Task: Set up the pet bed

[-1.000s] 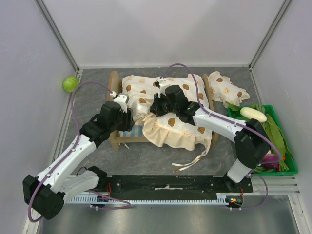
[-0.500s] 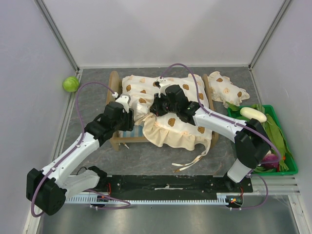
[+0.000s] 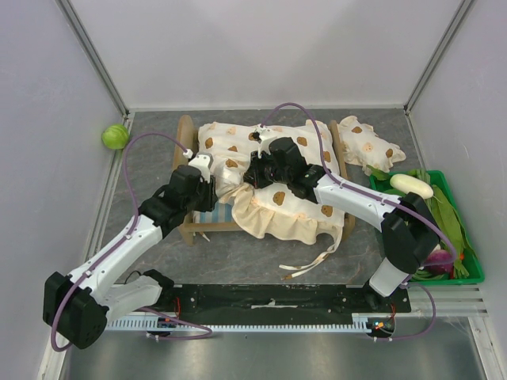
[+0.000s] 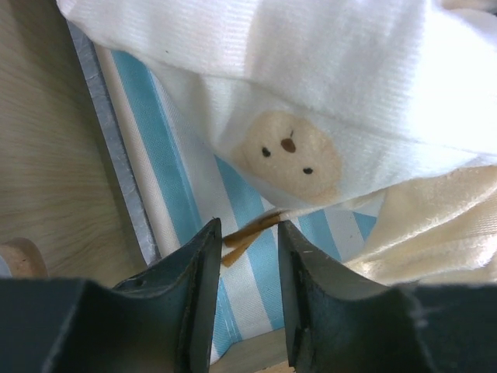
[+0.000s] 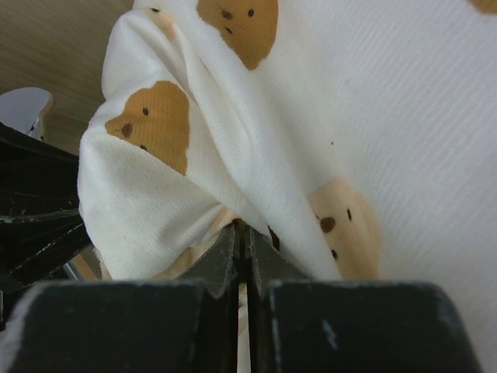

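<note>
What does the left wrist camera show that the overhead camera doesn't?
Left wrist only: a tan tie lying between the parted jaws of the left gripper. Overhead only: the green ball, the small pillow and the green basket of vegetables. Both: the bear-print cushion draped over the pet bed with its striped base.

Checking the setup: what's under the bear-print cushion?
Where the bear-print cushion is lifted, the blue-and-white striped base of the pet bed shows, with a tan tie lying on it. The rest underneath is covered.
</note>
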